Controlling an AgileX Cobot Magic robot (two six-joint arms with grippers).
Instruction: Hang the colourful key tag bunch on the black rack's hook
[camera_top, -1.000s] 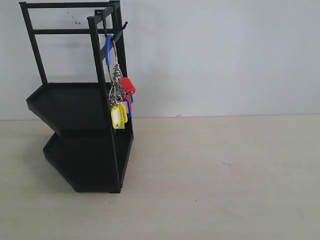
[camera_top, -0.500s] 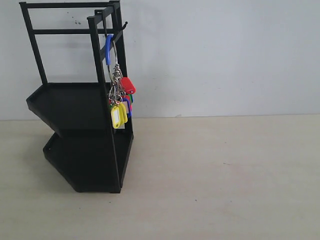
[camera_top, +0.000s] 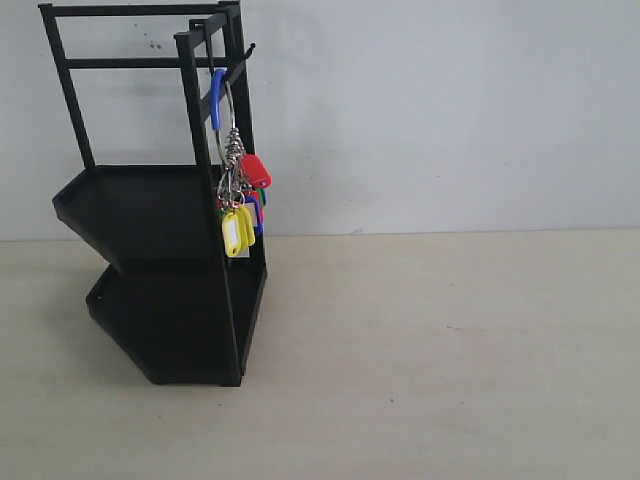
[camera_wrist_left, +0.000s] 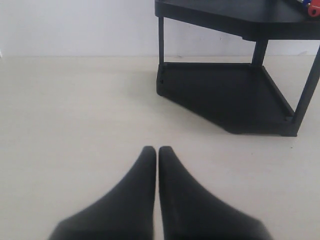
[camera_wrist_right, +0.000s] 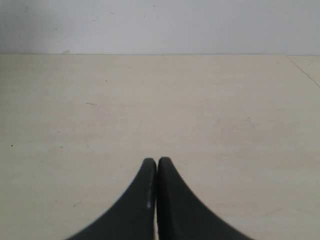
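The black rack (camera_top: 160, 250) stands at the left of the exterior view, against the wall. The colourful key tag bunch (camera_top: 242, 205) hangs by its metal ring from the hook (camera_top: 244, 52) at the rack's top right, tags dangling beside the upper tray. Neither arm shows in the exterior view. In the left wrist view my left gripper (camera_wrist_left: 157, 150) is shut with nothing in it, well above the table, well short of the rack's lower tray (camera_wrist_left: 225, 97); a bit of the tags (camera_wrist_left: 309, 6) peeks in at the corner. My right gripper (camera_wrist_right: 157, 161) is shut and empty above bare table.
The pale wooden table (camera_top: 450, 350) stretches to the right of the rack and meets a white wall (camera_top: 450, 110) behind. The right wrist view shows only the table and the wall.
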